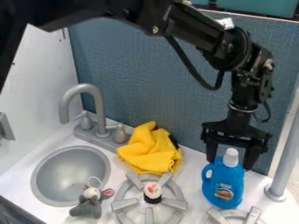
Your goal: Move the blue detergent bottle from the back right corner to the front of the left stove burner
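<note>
Perhaps the blue detergent bottle (223,187), standing at the right of the counter (196,168) beyond the near-right burner (253,215), topples if the black gripper (231,164), its fingers apart astride the white cap (231,157), closes off-centre against it.

Arm (125,9) cut off at the upper left, teal bin (254,6) by the top edge, pole (284,159) by the right, front burner (236,215) by the bottom, black item (174,141) partly behind the yellow cloth (149,151), print on the blue bottle (223,181) too small to read
</note>
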Robot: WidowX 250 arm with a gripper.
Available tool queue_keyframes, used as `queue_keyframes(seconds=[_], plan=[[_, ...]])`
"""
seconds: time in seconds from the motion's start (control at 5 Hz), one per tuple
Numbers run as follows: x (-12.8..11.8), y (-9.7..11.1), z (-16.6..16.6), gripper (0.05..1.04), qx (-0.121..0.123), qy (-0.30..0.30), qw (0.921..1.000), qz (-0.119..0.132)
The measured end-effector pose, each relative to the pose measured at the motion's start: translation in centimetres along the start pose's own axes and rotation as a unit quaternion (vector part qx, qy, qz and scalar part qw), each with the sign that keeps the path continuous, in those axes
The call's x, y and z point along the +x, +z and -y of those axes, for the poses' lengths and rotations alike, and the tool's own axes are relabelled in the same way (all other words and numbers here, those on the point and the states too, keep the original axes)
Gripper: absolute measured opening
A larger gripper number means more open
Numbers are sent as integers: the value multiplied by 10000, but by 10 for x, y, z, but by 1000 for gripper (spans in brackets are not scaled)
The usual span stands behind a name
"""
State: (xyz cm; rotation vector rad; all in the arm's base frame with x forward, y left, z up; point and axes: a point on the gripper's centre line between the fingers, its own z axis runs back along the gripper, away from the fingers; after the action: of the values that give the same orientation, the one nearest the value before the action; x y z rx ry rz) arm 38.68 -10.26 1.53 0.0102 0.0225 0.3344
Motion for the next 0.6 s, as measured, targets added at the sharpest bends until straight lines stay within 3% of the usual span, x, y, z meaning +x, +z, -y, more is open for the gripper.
queue_keyframes(seconds=[0.4, 0.6], plan=[[12, -12, -1, 928, 253, 138, 9996, 39], [14, -12, 1, 647, 241, 124, 9996, 58]])
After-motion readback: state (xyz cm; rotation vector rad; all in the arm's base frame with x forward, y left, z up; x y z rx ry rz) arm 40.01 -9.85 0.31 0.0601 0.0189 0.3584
